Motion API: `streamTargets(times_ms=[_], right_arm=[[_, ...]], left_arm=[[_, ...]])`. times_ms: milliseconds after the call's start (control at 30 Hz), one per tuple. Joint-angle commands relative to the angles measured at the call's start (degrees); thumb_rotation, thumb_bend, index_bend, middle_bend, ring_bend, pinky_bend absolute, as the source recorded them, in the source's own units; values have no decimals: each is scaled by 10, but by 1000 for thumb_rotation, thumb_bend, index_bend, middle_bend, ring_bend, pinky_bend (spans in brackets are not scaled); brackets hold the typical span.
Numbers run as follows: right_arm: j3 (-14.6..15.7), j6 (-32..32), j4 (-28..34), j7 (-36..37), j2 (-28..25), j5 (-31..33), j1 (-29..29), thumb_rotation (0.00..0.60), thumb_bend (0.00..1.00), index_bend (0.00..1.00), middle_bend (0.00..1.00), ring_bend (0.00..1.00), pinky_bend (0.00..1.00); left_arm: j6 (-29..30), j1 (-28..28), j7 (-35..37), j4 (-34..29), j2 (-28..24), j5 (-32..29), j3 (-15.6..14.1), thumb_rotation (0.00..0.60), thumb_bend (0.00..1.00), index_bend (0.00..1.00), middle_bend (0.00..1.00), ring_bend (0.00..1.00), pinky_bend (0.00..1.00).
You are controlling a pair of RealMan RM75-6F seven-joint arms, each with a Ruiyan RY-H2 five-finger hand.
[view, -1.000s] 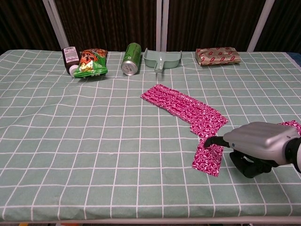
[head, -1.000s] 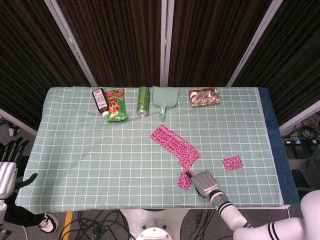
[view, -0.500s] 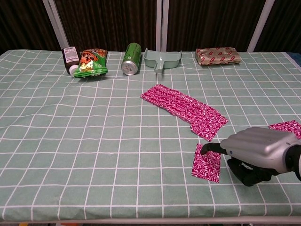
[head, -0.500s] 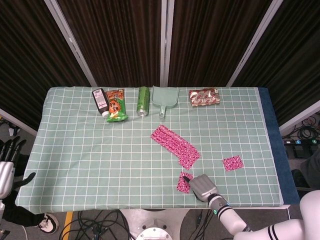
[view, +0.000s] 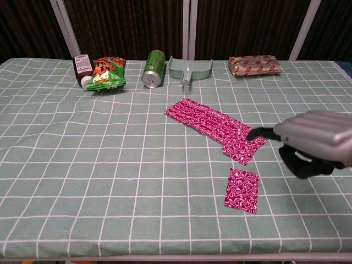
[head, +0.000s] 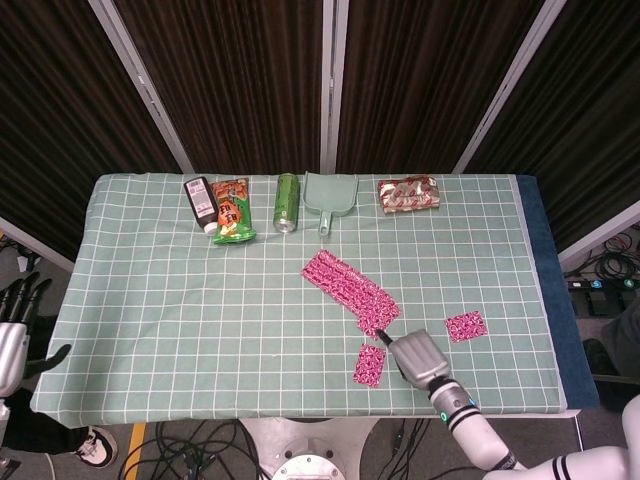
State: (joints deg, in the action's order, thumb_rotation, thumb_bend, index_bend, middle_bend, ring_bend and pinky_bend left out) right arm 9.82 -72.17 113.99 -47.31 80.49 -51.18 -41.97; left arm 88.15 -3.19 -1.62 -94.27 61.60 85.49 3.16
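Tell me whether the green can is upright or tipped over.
Tipped over. The green can lies on its side on the checked tablecloth, its round end facing the chest camera.

A lab test booth: dark curtains [head: 240, 80] on metal rails, loose cables [head: 200, 450] on the floor (and a grid-cloth counter [head: 150, 300]).

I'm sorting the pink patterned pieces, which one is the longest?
The long pink strip running diagonally mid-table; the small piece at the near edge and the small square further right are both much shorter.
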Motion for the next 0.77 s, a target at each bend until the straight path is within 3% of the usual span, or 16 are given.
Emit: streamTargets(times_ms=[33,100,167,233,333,433,533,767], right_arm=[[-3,-136,-50,46,-35,-138,69,600,983,145,860,836,759],[-2,-162,-66,91,-61,-173,93,600,937,153,860,833,759],[1,-181,-85,132,-82,-202,113,600,727,166,818,785,743],[6,-196,-111,178,-106,-228,135,600,440,174,642,599,672],[15,-204,-132,236,-139,-237,169,600,215,124,336,254,465],[25,-208,-151,288,-159,-241,206,600,115,27,104,33,221],[32,-239,-196,330,-153,-259,253,600,92,0,2,0,53],[21,-278,-294,406,-119,-273,336,600,91,0,0,0,1]], left_arm=[[0,0,-1,0,2,0,0,600,168,82,11,0,110],[0,0,-3,0,3,0,-1,600,168,82,11,0,109],[0,1,-5,-1,4,0,-1,600,168,82,11,0,110],[1,2,-7,-3,5,-1,-1,600,167,82,11,0,110],[2,2,-9,-5,8,-1,-1,600,168,82,11,0,110],[2,3,-8,-2,12,1,-3,600,167,82,11,0,110],[3,2,-4,6,18,8,-5,600,168,82,11,0,110],[14,7,3,17,22,21,-9,600,167,82,11,0,110]])
